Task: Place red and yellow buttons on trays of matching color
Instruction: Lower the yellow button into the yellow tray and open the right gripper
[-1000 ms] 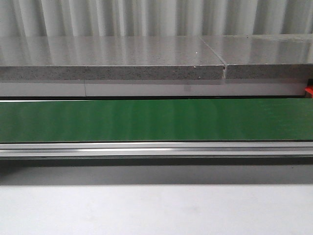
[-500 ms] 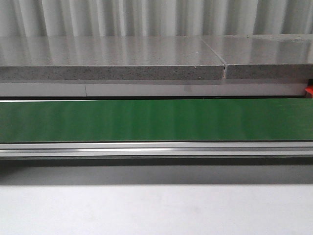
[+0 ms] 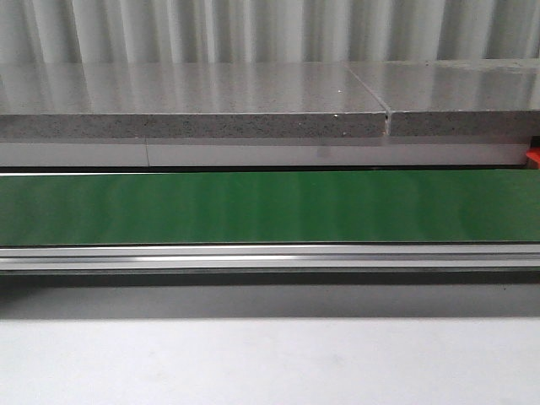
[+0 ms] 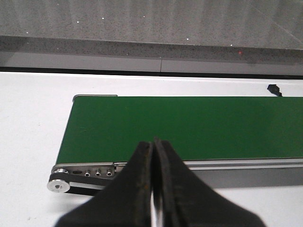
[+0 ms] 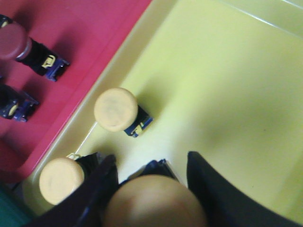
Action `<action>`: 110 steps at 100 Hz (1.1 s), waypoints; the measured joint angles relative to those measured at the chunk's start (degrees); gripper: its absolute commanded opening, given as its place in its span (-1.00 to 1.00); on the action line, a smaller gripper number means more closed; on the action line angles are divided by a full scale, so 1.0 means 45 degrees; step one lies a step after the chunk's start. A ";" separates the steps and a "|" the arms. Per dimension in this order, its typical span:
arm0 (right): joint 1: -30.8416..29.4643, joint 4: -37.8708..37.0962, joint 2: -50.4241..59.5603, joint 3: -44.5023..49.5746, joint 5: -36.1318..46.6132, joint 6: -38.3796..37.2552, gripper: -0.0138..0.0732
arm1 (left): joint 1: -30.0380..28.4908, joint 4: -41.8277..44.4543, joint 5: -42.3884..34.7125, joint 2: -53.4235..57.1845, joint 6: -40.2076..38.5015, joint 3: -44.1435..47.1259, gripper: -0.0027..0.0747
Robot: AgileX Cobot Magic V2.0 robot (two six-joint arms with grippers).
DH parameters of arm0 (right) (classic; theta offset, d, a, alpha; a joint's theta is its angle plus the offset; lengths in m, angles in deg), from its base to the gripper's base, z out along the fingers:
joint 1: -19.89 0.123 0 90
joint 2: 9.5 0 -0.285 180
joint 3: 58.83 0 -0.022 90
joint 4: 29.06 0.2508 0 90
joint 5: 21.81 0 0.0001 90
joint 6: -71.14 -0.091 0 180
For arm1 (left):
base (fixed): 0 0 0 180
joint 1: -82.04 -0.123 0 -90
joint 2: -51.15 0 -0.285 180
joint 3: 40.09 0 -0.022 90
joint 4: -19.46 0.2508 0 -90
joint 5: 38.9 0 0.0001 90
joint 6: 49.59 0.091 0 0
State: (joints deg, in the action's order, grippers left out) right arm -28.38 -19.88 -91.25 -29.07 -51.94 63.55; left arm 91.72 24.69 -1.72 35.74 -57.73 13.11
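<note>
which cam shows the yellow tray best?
Right wrist view: the yellow tray fills most of the picture, with two yellow buttons on it and a third between the right gripper fingers. The front and left wrist views show only the green belt, no tray.

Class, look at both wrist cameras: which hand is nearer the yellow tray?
Right. The right hand hangs directly over the yellow tray, gripping a yellow button. The left hand, shut, faces the green conveyor belt; no tray appears there.

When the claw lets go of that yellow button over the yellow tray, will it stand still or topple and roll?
The yellow button looks top-heavy: a wide domed cap on a narrower dark base, so it could tip. Two others in the yellow tray seem to lie tilted. The round cap may roll slightly; the boxy base probably stops it.
</note>
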 measured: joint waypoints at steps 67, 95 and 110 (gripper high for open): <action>-0.0070 -0.0053 -0.3105 0.0000 0.1173 -0.0028 -0.46 | 0.0000 0.0000 0.0000 0.0000 0.0000 0.0000 -0.99; -0.0070 -0.0053 -0.3330 0.0591 0.2028 -0.0028 -0.45 | 0.0000 0.0000 0.0000 0.0000 0.0000 0.0000 -0.99; -0.0070 -0.0053 -0.3350 0.0800 0.2192 -0.0028 -0.30 | 0.0000 0.0000 0.0000 0.0000 0.0000 0.0000 -0.99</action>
State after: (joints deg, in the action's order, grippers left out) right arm -28.70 -20.12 -106.32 -25.47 -42.08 63.43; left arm 91.72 24.69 -1.72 35.74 -57.73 13.11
